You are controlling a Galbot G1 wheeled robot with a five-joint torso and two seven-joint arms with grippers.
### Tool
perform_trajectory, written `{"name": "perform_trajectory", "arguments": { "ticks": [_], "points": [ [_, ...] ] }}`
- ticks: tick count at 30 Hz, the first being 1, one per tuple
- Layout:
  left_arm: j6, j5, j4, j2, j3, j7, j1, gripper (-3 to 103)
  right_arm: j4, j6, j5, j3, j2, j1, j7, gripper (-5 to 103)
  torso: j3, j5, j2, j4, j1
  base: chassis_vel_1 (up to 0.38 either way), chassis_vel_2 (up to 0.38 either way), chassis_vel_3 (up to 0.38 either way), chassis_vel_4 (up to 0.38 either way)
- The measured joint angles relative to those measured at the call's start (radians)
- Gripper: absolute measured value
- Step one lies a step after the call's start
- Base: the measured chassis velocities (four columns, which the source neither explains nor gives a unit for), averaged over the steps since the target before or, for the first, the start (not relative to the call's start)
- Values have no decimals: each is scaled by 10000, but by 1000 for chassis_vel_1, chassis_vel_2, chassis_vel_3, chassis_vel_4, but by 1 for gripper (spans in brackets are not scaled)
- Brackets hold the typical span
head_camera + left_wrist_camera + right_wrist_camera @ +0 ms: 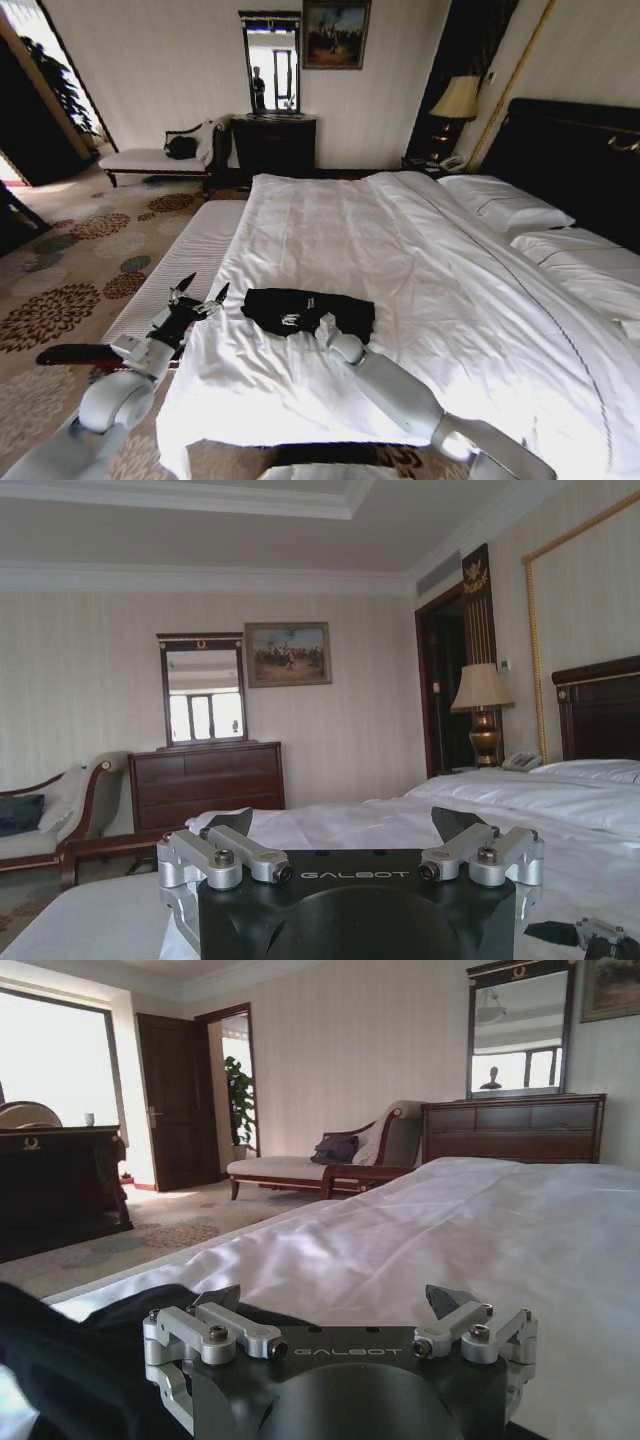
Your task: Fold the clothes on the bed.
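Note:
The clothes (305, 308), plain black, lie bunched in a flat heap on the bed (420, 260) near its left front corner. My right gripper (322, 326) is moving fast over the heap's middle. In the right wrist view the right gripper (335, 1300) is open over the black fabric (70, 1360), with nothing between its fingers. My left gripper (203, 290) hovers open at the bed's left edge, a short way left of the clothes. The left wrist view confirms that the left gripper (345, 822) holds nothing.
A long white-cushioned bench (185, 265) runs along the bed's left side. Pillows (505, 205) and a dark headboard (570, 150) are at the far right. A dresser (272, 145) with a mirror, a chaise (150, 158) and a lamp (458, 100) stand by the far wall.

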Motion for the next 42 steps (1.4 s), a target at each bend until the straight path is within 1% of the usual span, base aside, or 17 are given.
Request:
{"name": "perform_trajectory", "arguments": {
  "ticks": [1,4,6,8,9,11,14,15,19,20,23,26,30,35,37,39,42],
  "points": [
    [-26,47,-60,-66,-94,-2,101,100,161,-129,199,209,-147,-40,86,100,0,-1,0,-1,1,0,0,0,0],
    [4,132,-242,-285,-421,0,515,100,1220,-830,1548,1412,-1256,-722,479,100,0,1,0,-12,1,0,0,0,0],
    [7,134,-254,-300,-445,-5,545,100,1501,-934,1845,1681,-1483,-970,555,100,0,0,0,-12,0,0,0,0,0],
    [31,136,-265,-313,-471,-1,585,100,2591,-1176,2744,2756,-2288,-2080,720,100,-1,2,1,-19,0,0,0,0,0],
    [34,137,-267,-313,-473,0,585,100,2973,-1260,2985,3207,-2469,-2530,739,100,-1,2,1,-11,-1,0,0,0,0],
    [37,137,-267,-313,-473,-4,586,100,3254,-1386,3213,3596,-2590,-2888,747,100,-1,3,0,-11,-1,0,0,0,0],
    [40,137,-267,-313,-474,-7,582,100,4591,-2393,4954,5536,-2931,-4738,937,100,-1,0,0,-11,0,0,0,0,0],
    [40,137,-267,-313,-474,-7,582,100,4591,-2393,4954,5536,-2931,-4738,937,100,-1,0,0,-11,0,0,0,0,0],
    [44,136,-264,-308,-468,-5,574,100,5849,-5472,8363,8102,-2813,-6500,1269,100,-1,3,1,-11,-1,0,0,0,0],
    [44,136,-264,-308,-468,-5,574,100,5849,-5472,8363,8102,-2813,-6500,1269,100,-1,3,1,-11,-1,0,0,0,0],
    [45,135,-260,-307,-462,-2,570,100,5760,-6922,9678,9389,-2664,-6970,1114,100,-2,-4,1,-13,-2,0,0,0,0],
    [46,134,-258,-305,-460,-3,568,100,5324,-7190,9873,9534,-2616,-6799,1038,100,-1,0,1,-11,-2,0,0,0,0],
    [48,131,-256,-303,-456,-2,566,100,4417,-7297,9739,8991,-2540,-5842,982,100,1,3,0,-8,-1,0,0,0,0],
    [52,129,-252,-301,-453,-3,563,100,3209,-7248,9230,8086,-2492,-4541,802,100,2,-2,-1,-4,0,0,0,0,0],
    [55,128,-250,-299,-450,-1,562,100,2476,-7105,8674,7654,-2467,-4087,692,100,1,-2,-1,-4,0,0,0,0,0],
    [55,127,-250,-299,-451,-4,562,100,2369,-7085,8593,7594,-2463,-4050,670,100,2,-2,-2,-4,0,0,0,0,0],
    [56,124,-247,-297,-447,-2,559,100,1838,-6926,7975,7176,-2342,-4115,333,100,1,-1,-1,-16,1,0,0,0,0]
  ]
}}
